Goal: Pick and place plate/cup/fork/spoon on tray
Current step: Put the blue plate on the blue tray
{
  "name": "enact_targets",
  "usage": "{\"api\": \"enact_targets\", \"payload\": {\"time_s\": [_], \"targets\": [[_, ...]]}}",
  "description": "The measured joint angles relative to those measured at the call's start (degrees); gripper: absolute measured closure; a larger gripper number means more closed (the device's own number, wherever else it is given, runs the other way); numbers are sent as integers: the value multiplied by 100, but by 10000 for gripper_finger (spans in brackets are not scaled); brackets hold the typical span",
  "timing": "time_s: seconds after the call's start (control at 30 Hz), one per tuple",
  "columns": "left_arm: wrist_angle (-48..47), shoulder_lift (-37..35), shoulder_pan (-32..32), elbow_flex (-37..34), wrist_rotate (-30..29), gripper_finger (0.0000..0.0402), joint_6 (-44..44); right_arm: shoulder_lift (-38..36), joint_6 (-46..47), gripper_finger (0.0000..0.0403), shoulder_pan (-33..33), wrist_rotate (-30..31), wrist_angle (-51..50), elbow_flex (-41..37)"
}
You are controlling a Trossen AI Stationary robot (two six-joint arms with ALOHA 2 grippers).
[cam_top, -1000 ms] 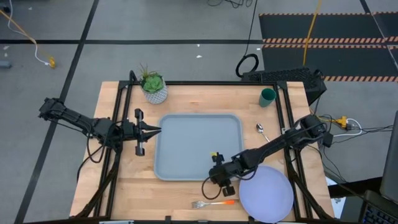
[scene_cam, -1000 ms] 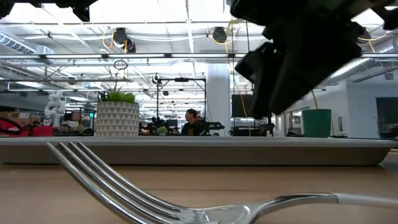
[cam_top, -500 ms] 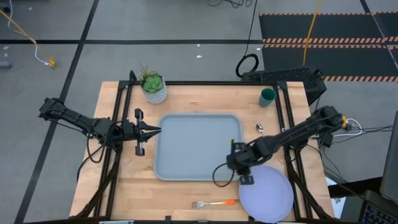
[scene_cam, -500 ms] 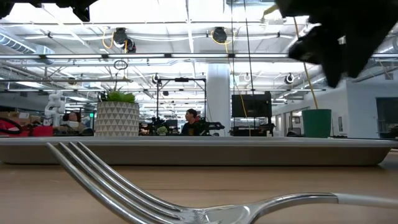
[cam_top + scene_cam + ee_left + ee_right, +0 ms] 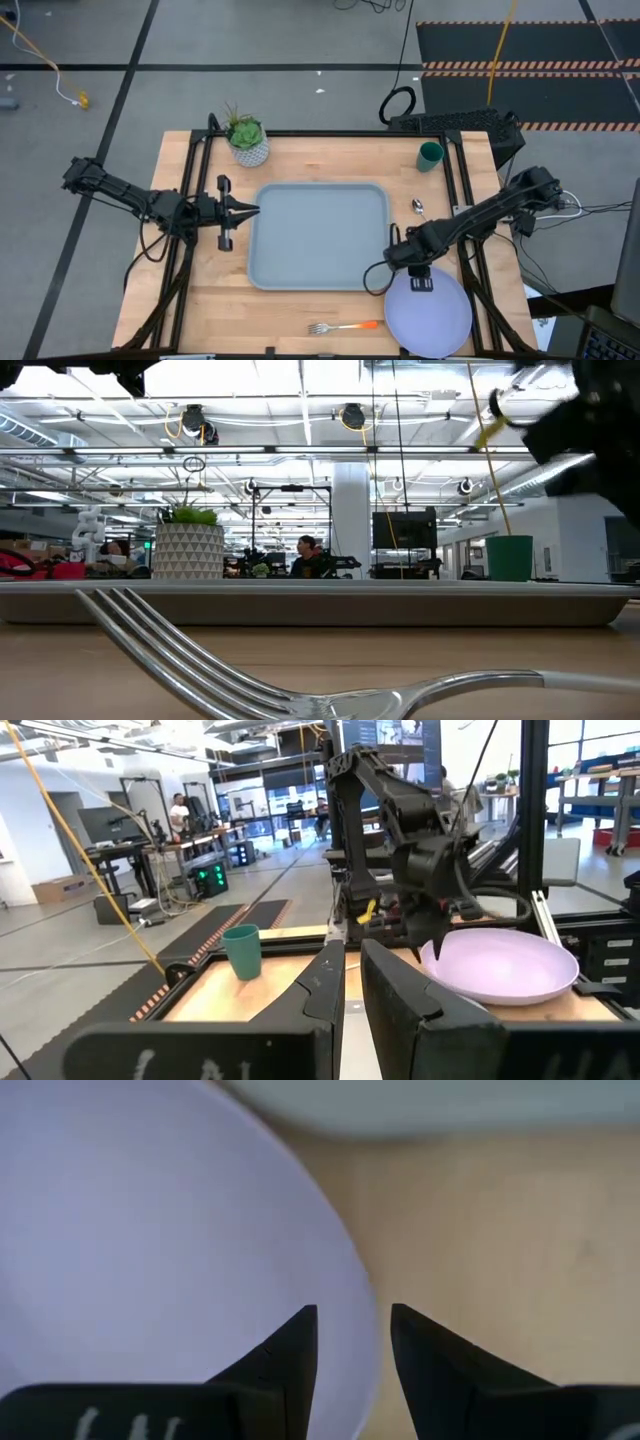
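On the table's right front: the right gripper (image 5: 419, 283) hung over the near-tray edge of the plate (image 5: 432, 315), its fingers (image 5: 290, 1355) parted by a narrow gap straddling the plate's rim, clasping nothing.
Plate: it lay flat on the wooden table (image 5: 300, 310), just beside the tray's front right corner, not on the tray.
Tray (image 5: 318, 238): it sat mid-table with nothing on it.
Left gripper (image 5: 248, 210): it waited at the tray's left edge, fingers nearly together with a thin slit between them, gripping nothing.
Fork (image 5: 342, 326): it lay on the table in front of the tray, left of the plate, tines pointing left.
Spoon (image 5: 421, 211): it lay right of the tray, partly hidden by the right arm.
Cup (image 5: 430, 155): it stood upright at the far right corner.
Potted plant (image 5: 247, 139): it stood at the far left, beyond the tray.
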Motion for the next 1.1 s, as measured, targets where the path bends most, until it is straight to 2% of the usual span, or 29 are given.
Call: {"api": "enact_targets", "payload": {"time_s": [0.17,0.63,0.93,1.1], "targets": [[0,0,1,0,0,360,2,0,64,284,-2,-83,117,-342],[-32,-2,-1,0,4,360,2,0,-85,285,-2,107,178,-471],[-29,-1,-1,0,7,360,0,-2,-23,325,0,15,404,-590],[-30,-1,0,0,9,360,-3,0,68,325,2,-232,604,-882]]}}
